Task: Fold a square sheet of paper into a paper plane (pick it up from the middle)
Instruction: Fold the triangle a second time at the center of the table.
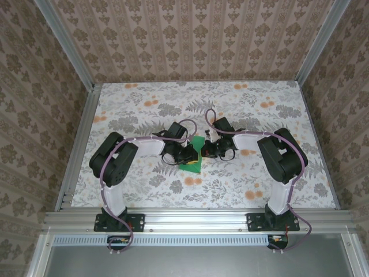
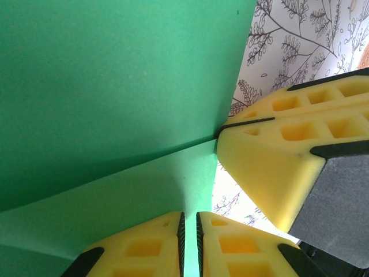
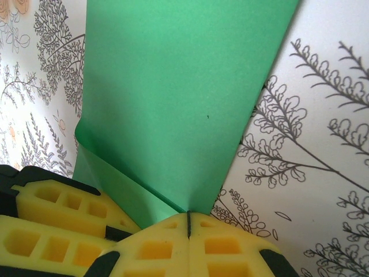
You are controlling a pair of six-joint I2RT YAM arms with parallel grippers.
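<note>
The paper plane (image 1: pixel 191 167) is ringed by flowery table (image 1: pixel 144 109). It's pinched tight by right gripper (image 3: pixel 188 218).

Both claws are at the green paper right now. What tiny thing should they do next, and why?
Probably bring the pinched edge down together and press the fold flat on the table. The right gripper is shut on the paper plane, the left gripper is partly open close beside it, and the folded layer looks curved, not sharply creased.
</note>
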